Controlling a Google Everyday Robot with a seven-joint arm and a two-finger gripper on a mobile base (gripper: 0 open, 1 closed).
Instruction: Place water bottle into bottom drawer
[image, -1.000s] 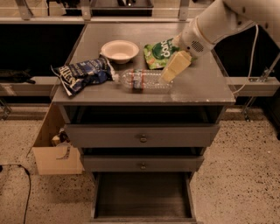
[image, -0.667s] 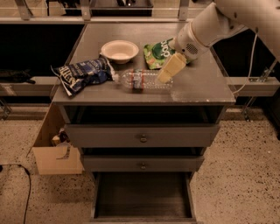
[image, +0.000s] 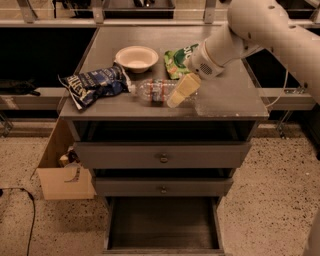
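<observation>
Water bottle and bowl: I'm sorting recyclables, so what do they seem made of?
The water bottle looks like thin clear plastic: see-through and crinkled, with a red-and-white label band. The bowl is matte off-white with no shine, perhaps paper or foam; the look leaves that open. The gripper hangs over the bottle's right half.

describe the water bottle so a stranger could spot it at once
On the cabinet top, near its front edge, the water bottle lies on its side between the blue chip bag and the gripper at its right end. It is the only clear item, with a red-and-white label.
</observation>
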